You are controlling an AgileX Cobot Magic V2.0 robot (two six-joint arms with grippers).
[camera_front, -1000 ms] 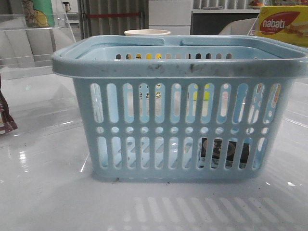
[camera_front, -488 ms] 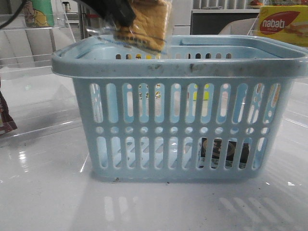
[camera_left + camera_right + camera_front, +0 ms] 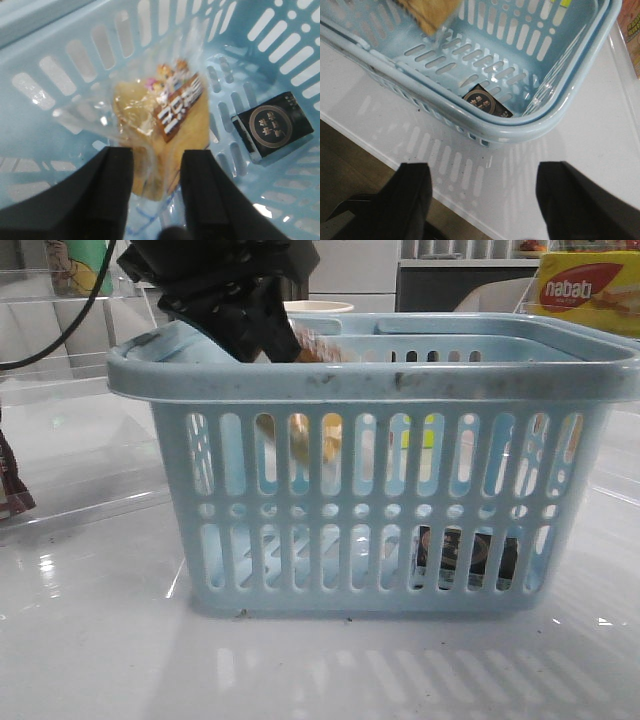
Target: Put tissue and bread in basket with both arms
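Observation:
The light-blue basket (image 3: pixel 380 380) stands mid-table and also shows in the left wrist view (image 3: pixel 60 115) and the right wrist view (image 3: pixel 530 130). My left gripper (image 3: pixel 272 338) reaches down inside its left part. In the left wrist view the left gripper (image 3: pixel 157 172) has just let go of the bread (image 3: pixel 165 120), a yellowish slice in a clear packet with a dark label. The bread is falling inside the basket (image 3: pixel 298 432), above the floor (image 3: pixel 432 12). The black tissue (image 3: pixel 274 126) lies flat on the basket floor at the right (image 3: pixel 465 555) (image 3: pixel 485 104). My right gripper (image 3: pixel 482 200) is open and empty, above the table's front edge.
A yellow-red nabati box (image 3: pixel 590 290) stands at the back right. A dark brown snack bag (image 3: pixel 12 490) is at the left edge. A pale cup (image 3: pixel 305 308) sits behind the basket. A clear acrylic stand (image 3: pixel 80 330) is at the back left.
My left gripper came in from above with the bread and has lowered it from over the rim into the basket. The tissue and the basket have not moved.

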